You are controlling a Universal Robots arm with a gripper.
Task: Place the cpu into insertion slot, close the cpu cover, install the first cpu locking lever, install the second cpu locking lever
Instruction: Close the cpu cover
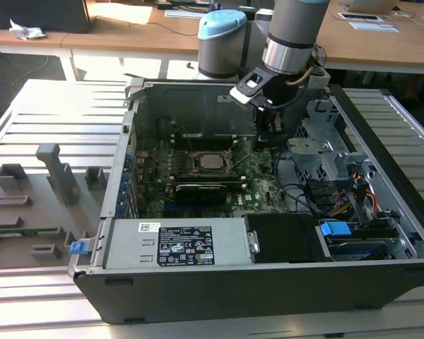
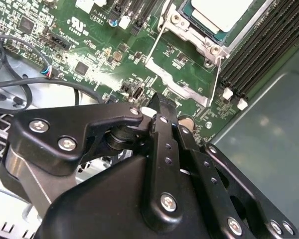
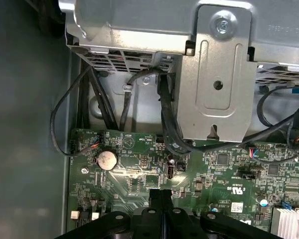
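The cpu (image 1: 210, 162) lies flat in the insertion slot (image 1: 196, 162) on the green motherboard, silvery top up. In the second wrist view the cpu (image 2: 222, 12) sits inside the slot's silver rim (image 2: 209, 47). A silvery metal strip (image 2: 179, 84) lies along one side of the slot, and thin wire levers (image 2: 156, 44) (image 2: 218, 77) run out from its corners. I cannot tell how the cpu cover stands. My gripper (image 1: 263, 141) hangs above the board, to the exterior view's right of the slot. Its black fingers (image 2: 159, 107) (image 3: 162, 199) are pressed together, with nothing between them.
A long black heatsink (image 1: 198, 191) sits in front of the slot, and the power supply (image 1: 177, 244) beyond that. A metal drive cage (image 1: 318, 152) and cables (image 1: 304, 194) crowd the exterior view's right. Memory slots (image 2: 259, 50) flank the socket. A coin cell (image 3: 107, 159) lies on the board.
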